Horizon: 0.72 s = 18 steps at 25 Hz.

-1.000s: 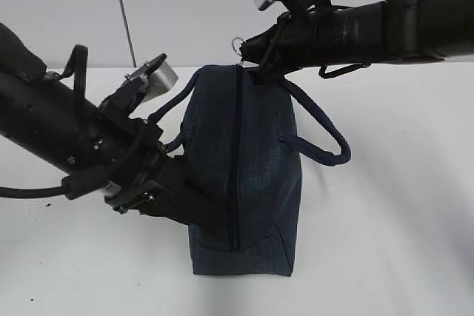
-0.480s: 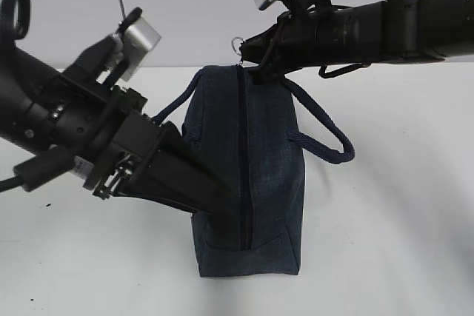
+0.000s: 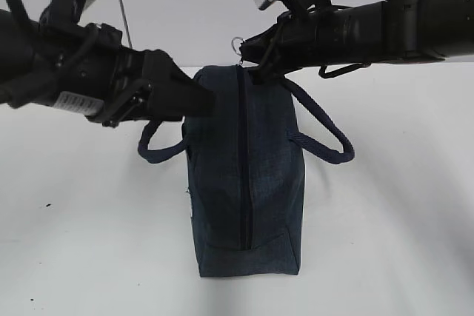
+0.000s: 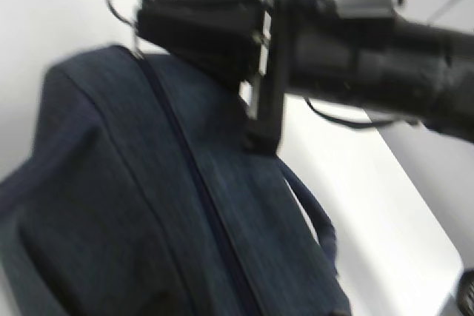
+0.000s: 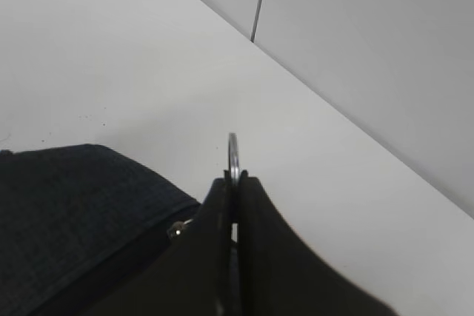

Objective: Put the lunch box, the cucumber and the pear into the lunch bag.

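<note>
The dark navy lunch bag (image 3: 244,168) stands on the white table with its zipper shut along the top; it also shows in the left wrist view (image 4: 148,205) and the right wrist view (image 5: 67,205). My right gripper (image 3: 244,51) is shut on the zipper's ring pull (image 5: 234,155) at the bag's far end, which the left wrist view also shows (image 4: 122,1). My left gripper (image 3: 207,101) hovers at the bag's upper left, empty and seemingly open, its fingers outside the middle of its own view. The lunch box, cucumber and pear are out of view.
The bag's left handle (image 3: 152,149) hangs down at its side and the right handle (image 3: 326,142) loops out to the right. The white table (image 3: 392,220) surrounds the bag. A grey wall stands close behind.
My left arm has risen from low against the bag's left side to the bag's top left. The left handle has dropped down. The right gripper has stayed on the ring pull.
</note>
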Available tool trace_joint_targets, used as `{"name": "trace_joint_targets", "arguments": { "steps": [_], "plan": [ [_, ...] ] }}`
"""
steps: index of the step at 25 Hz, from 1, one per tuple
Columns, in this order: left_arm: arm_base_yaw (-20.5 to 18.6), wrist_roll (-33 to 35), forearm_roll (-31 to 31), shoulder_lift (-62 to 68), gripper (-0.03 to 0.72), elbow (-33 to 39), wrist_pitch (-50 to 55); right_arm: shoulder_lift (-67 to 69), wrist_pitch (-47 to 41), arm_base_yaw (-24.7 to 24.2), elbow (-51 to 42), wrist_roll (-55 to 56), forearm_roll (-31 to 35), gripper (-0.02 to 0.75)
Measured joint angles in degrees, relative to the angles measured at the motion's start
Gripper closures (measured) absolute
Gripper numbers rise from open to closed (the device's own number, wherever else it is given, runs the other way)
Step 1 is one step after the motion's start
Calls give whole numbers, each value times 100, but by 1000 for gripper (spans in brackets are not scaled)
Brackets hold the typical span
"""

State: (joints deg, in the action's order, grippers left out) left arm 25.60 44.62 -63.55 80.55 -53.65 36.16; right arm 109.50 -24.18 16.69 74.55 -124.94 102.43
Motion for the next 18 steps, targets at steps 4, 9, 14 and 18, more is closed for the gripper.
{"name": "trace_joint_targets", "arguments": {
  "steps": [4,9,14,18],
  "plan": [
    [0,0,-58,313,312,-292,-732,0,0,0,0,0,0,732],
    [-57,0,65,1137,312,-1079,-837,0,0,0,0,9,0,732],
    [-486,-157,98,1931,312,-1626,-367,0,0,0,0,9,0,732],
    [-755,-259,72,2347,325,-1831,87,0,0,0,0,35,0,732]
  ]
}}
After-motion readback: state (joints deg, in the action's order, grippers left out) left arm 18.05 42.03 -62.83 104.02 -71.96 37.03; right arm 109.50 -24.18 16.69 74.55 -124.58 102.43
